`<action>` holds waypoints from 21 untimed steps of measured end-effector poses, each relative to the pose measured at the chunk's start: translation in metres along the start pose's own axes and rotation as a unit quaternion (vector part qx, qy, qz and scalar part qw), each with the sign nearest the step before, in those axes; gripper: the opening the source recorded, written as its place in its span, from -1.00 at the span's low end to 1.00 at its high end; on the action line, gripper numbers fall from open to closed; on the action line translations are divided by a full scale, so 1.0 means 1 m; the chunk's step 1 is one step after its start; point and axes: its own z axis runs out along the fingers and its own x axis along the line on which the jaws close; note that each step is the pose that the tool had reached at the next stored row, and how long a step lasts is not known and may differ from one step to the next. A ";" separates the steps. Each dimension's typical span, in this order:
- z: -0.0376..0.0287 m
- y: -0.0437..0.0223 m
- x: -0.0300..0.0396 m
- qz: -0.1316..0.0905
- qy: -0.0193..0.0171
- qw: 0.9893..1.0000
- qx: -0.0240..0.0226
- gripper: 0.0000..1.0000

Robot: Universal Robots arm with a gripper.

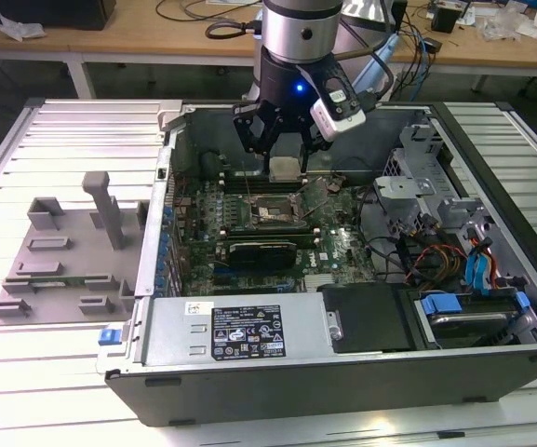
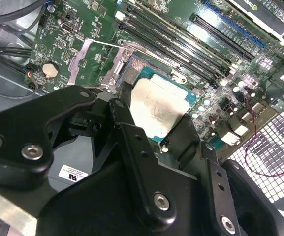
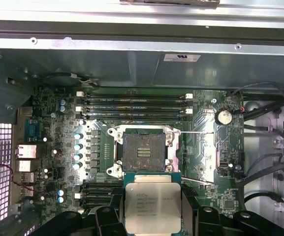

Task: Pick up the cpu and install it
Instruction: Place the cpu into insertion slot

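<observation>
One cpu [image 3: 152,206] clamped in gripper [image 3: 152,221], just off open socket [image 3: 142,152]'s edge; risk of damage there if lowered askew.

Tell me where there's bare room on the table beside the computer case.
The slatted table is bare at the exterior view's left, around the grey fixture. Inside the case is crowded: the claw holds the cpu near the socket.

Arm [image 1: 296,37] hangs straight down, wrist vertical, and the gripper [image 1: 285,164] points downward with its fingers [image 2: 187,135] pinched tight on the cpu [image 3: 152,206].
</observation>
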 end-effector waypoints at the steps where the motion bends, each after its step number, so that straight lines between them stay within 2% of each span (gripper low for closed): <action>1: 0.0000 0.0000 0.0000 0.000 0.000 1.000 0.000 0.09; 3: 0.0000 0.0000 0.0000 0.002 0.000 1.000 0.000 0.09; 5: 0.0000 0.0000 0.0000 0.021 -0.001 1.000 0.000 0.09; 7: 0.0001 0.0000 0.0000 0.042 -0.003 0.999 0.001 0.09; 8: 0.0001 0.0000 0.0000 0.058 -0.004 0.998 0.001 0.09; 10: 0.0002 0.0000 0.0000 0.097 -0.006 0.995 0.002 0.09; 12: 0.0003 0.0000 0.0000 0.123 -0.008 0.992 0.002 0.09; 14: 0.0004 0.0000 0.0000 0.138 -0.009 0.990 0.002 0.09; 15: 0.0004 0.0000 0.0000 0.149 -0.009 0.989 0.003 0.09; 16: 0.0005 0.0000 0.0000 0.171 -0.011 0.985 0.003 0.09; 17: 0.0006 0.0000 0.0000 0.185 -0.012 0.983 0.003 0.09; 18: 0.0007 0.0000 0.0000 0.209 -0.013 0.978 0.004 0.09; 19: 0.0008 -0.0001 0.0000 0.222 -0.014 0.975 0.004 0.09; 20: 0.0009 -0.0001 0.0000 0.237 -0.015 0.971 0.004 0.09; 21: 0.0009 -0.0001 0.0000 0.259 -0.016 0.966 0.005 0.09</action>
